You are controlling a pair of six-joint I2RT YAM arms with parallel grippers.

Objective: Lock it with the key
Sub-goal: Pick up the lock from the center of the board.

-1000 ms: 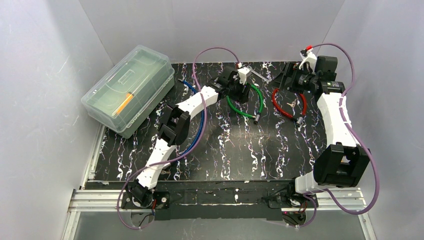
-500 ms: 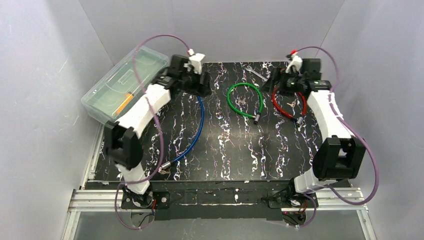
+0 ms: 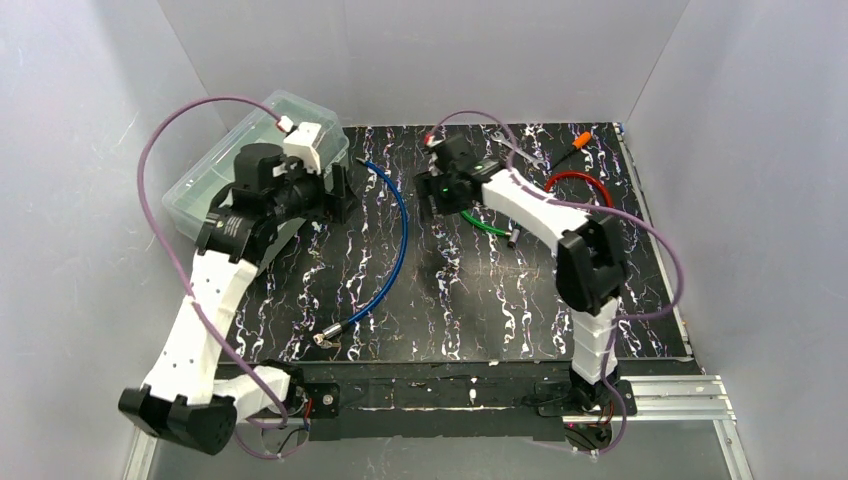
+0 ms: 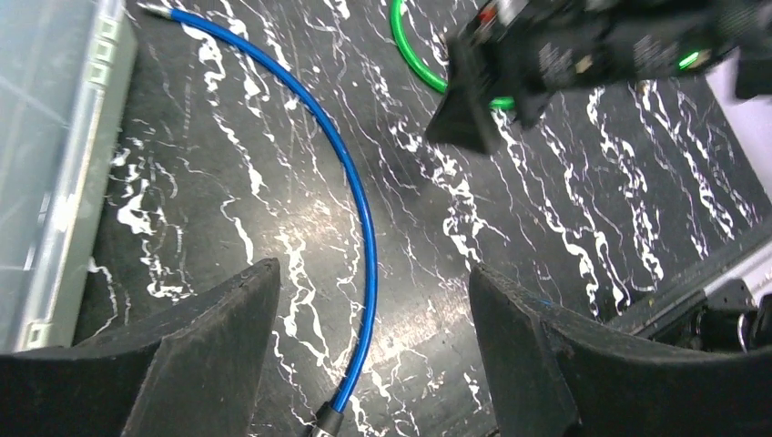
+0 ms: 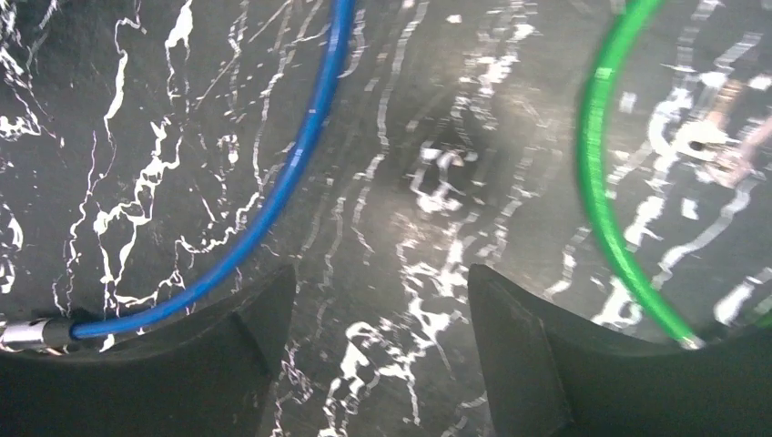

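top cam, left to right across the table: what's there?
Clear plastic box → left gripper → blue cable → right gripper → green cable → red cable

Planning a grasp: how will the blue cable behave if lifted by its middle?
The blue cable lies in a smooth arc, so it is probably springy yet bendable and would likely droop. Its metal end may swing. It looks thin and glossy, so possibly slippery.
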